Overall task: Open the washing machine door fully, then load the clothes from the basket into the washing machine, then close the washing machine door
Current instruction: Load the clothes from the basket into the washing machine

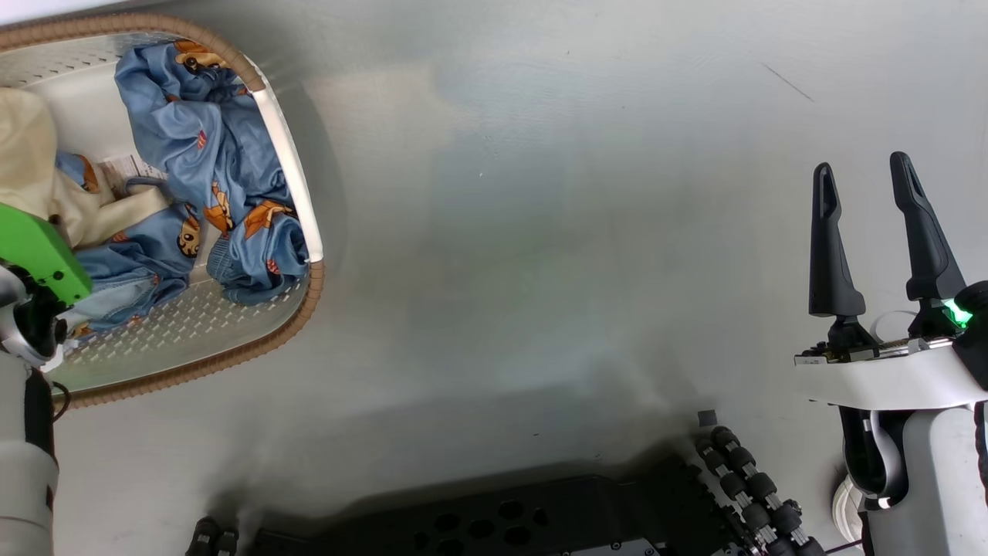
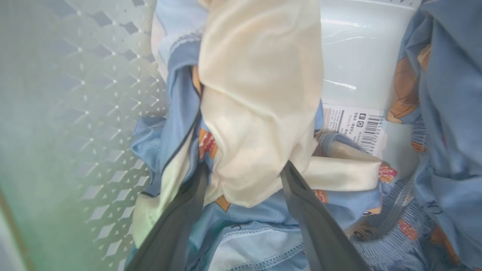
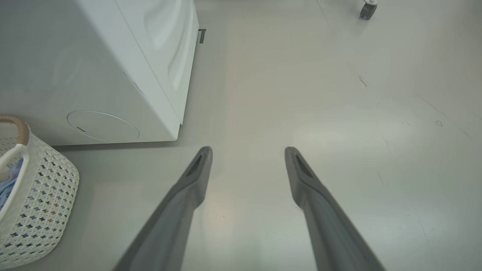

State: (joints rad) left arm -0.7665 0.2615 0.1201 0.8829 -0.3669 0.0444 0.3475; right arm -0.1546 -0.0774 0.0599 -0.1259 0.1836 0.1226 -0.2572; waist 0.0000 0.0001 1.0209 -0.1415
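The basket (image 1: 297,193) stands on the floor at the upper left of the head view, and its perforated side (image 3: 41,203) shows in the right wrist view. The clothes lie inside: blue printed pieces (image 1: 208,147) and a cream cloth (image 2: 260,86). My left gripper (image 2: 244,169) is down in the basket, jaws open, with the cream cloth bulging between the fingers (image 2: 301,203). My right gripper (image 1: 863,166) hangs open over bare floor at the right, holding nothing. The washing machine (image 3: 94,67) is a white box beyond the basket. The washing machine door is out of view.
My dark wheeled base (image 1: 494,525) fills the bottom of the head view. A paper label (image 2: 357,128) lies on the basket's bottom. A caster wheel (image 3: 367,9) stands far off on the grey floor (image 3: 339,113), which stretches wide to the right of the machine.
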